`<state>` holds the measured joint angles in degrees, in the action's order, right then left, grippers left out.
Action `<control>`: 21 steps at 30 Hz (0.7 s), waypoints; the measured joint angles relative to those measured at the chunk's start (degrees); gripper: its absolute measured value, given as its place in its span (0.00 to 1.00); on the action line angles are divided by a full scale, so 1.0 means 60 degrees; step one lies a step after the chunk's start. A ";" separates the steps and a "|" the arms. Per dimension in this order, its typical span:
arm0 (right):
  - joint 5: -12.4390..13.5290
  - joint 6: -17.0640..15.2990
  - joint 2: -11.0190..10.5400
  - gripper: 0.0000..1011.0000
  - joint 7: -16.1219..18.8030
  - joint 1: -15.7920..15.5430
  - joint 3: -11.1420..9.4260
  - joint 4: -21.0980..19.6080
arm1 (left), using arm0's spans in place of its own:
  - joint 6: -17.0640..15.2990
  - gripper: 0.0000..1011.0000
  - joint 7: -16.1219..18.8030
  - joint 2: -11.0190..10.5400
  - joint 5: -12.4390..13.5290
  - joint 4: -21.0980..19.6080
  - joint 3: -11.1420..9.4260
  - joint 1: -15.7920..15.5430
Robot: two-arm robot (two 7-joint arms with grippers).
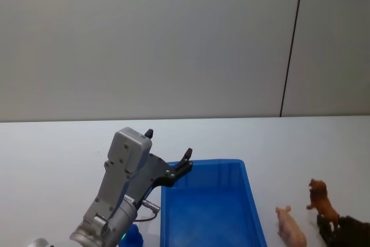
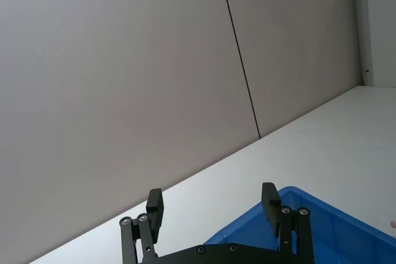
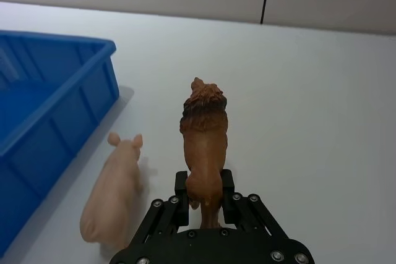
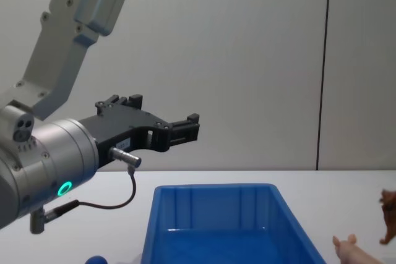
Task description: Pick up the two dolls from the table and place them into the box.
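Observation:
The orange-brown lion doll (image 3: 205, 134) stands upright between my right gripper's fingers (image 3: 180, 185), and the right gripper (image 3: 204, 197) is shut on its hindquarters. I cannot tell whether its feet touch the table (image 1: 52, 154). The lion doll (image 1: 322, 199) is right of the blue box (image 1: 203, 163), with the right gripper (image 1: 332, 224) behind it. The pale pink pig doll (image 1: 291, 228) lies on the table between box and lion, also pig doll (image 3: 114, 196). My left gripper (image 1: 169, 144) hovers open and empty above the box's far left corner, also left gripper (image 2: 212, 205).
A small blue round object (image 1: 132, 236) sits on the table left of the box, under the left arm. The box (image 4: 210, 207) holds nothing I can see. A grey wall rises behind the table's far edge.

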<state>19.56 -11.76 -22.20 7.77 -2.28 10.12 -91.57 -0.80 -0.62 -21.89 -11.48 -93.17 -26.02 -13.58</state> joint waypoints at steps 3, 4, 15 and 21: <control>-0.0106 0.0086 0.0005 0.27 -0.0034 0.0027 0.0001 -0.0105 | 0.0000 0.99 0.0000 0.0000 0.0001 0.0000 0.0000 0.0000; -0.0193 0.0148 0.0009 0.27 -0.0057 0.0051 0.0002 -0.0193 | 0.0000 0.99 0.0000 0.0000 0.0000 0.0000 0.0001 0.0000; -0.0679 0.0271 0.0165 0.27 0.0223 0.0459 0.0095 -0.0920 | 0.0000 0.99 0.0000 0.0000 0.0000 0.0000 0.0000 0.0000; -0.0928 0.0070 0.0442 0.27 0.0687 0.0859 0.0289 -0.1132 | 0.0000 0.99 0.0000 0.0000 0.0000 0.0000 0.0000 0.0000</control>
<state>13.99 -11.34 -19.55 11.90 2.87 11.86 -98.36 -0.80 -0.62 -21.89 -11.48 -93.18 -26.02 -13.58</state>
